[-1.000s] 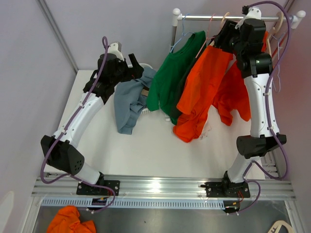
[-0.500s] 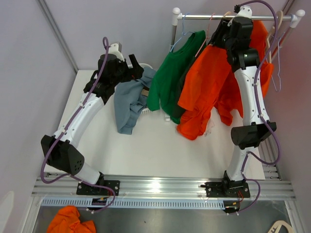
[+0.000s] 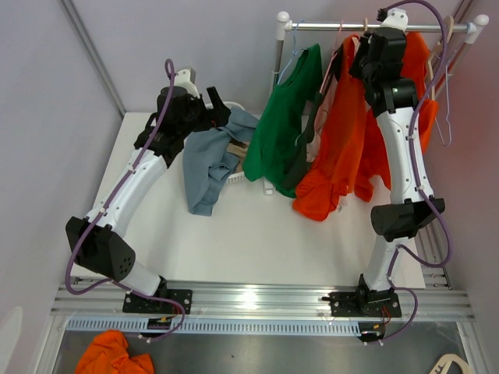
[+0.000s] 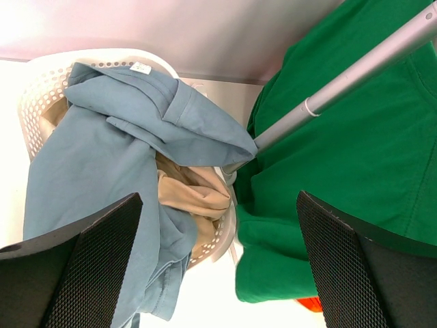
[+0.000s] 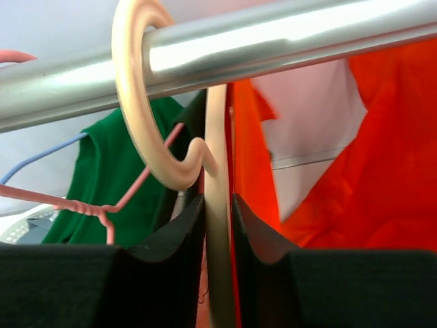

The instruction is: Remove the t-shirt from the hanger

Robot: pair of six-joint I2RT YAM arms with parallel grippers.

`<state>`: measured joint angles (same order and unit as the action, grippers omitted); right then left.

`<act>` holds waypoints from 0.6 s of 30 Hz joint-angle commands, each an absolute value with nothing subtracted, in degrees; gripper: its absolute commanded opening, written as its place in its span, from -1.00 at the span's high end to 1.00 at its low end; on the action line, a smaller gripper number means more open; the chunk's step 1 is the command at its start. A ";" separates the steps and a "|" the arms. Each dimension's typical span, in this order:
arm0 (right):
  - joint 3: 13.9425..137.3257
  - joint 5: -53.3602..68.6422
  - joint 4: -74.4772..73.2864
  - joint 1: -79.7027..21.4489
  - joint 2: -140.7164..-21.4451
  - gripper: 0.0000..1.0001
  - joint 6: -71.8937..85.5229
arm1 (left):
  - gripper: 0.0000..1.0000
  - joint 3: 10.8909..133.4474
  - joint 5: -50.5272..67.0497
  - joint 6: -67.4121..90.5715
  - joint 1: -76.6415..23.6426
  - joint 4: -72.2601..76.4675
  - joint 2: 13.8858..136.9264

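An orange t-shirt (image 3: pixel 343 148) hangs on a cream hanger (image 3: pixel 365 26) whose hook sits over the metal rail (image 3: pixel 421 28). My right gripper (image 3: pixel 365 48) is up at the rail. In the right wrist view its jaws (image 5: pixel 218 232) press on both sides of the cream hanger's neck (image 5: pixel 217 171), just under the hook (image 5: pixel 136 102). Orange cloth (image 5: pixel 382 171) hangs right of the neck. My left gripper (image 3: pixel 222 117) stands open over the basket, nothing between its fingers (image 4: pixel 341 266).
A green t-shirt (image 3: pixel 284 125) hangs on a blue wire hanger left of the orange one, with a pink hanger (image 5: pixel 75 205) between them. A white basket (image 4: pixel 41 89) holds a grey-blue shirt (image 4: pixel 89 164) and beige cloth. The rack post (image 4: pixel 355 68) stands beside it.
My right gripper moved left along the rail and closed on the cream hanger's neck. The orange and green shirts swung and now hang narrower. The left arm stayed still.
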<state>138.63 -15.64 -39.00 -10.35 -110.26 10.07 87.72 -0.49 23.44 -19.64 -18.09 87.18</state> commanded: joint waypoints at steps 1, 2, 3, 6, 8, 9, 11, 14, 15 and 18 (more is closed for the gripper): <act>140.10 -19.16 -39.55 -10.46 -106.09 0.53 7.65 | -0.99 88.33 -0.44 22.50 -20.04 -16.08 86.57; 140.01 -19.94 -39.55 -10.46 -105.91 0.60 7.47 | -0.99 88.24 -0.44 22.50 -20.04 -16.17 86.49; 140.01 -20.21 -39.64 -10.20 -105.65 0.66 7.21 | -0.99 88.42 -0.44 22.50 -20.04 -16.17 86.57; 139.40 -20.13 -39.99 -9.58 -104.77 0.81 7.29 | -0.99 88.33 -0.44 22.50 -20.04 -16.26 86.40; 138.43 -20.30 -39.64 -9.32 -104.07 0.80 6.94 | -0.99 88.33 -0.44 22.59 -20.13 -16.26 86.40; 137.99 -20.56 -39.55 -9.23 -103.80 0.81 6.86 | -0.99 88.33 -0.44 22.59 -20.13 -16.26 86.40; 137.55 -20.65 -39.55 -8.53 -103.36 0.80 6.68 | -0.99 88.24 -0.44 22.59 -20.13 -16.26 86.31; 137.20 -20.39 -39.90 -6.87 -102.92 0.79 6.51 | -0.99 88.50 -0.44 22.50 -20.13 -16.43 86.31; 137.11 -20.30 -39.90 -6.16 -102.75 0.79 6.59 | -0.99 88.51 -0.44 22.41 -20.13 -16.44 86.31; 135.53 -18.55 -39.82 -2.56 -101.87 0.78 6.68 | -0.99 88.51 -0.44 22.33 -20.13 -16.61 86.31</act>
<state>135.98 -18.52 -42.15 -5.65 -105.75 7.64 87.72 -0.49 23.44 -19.66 -18.09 87.18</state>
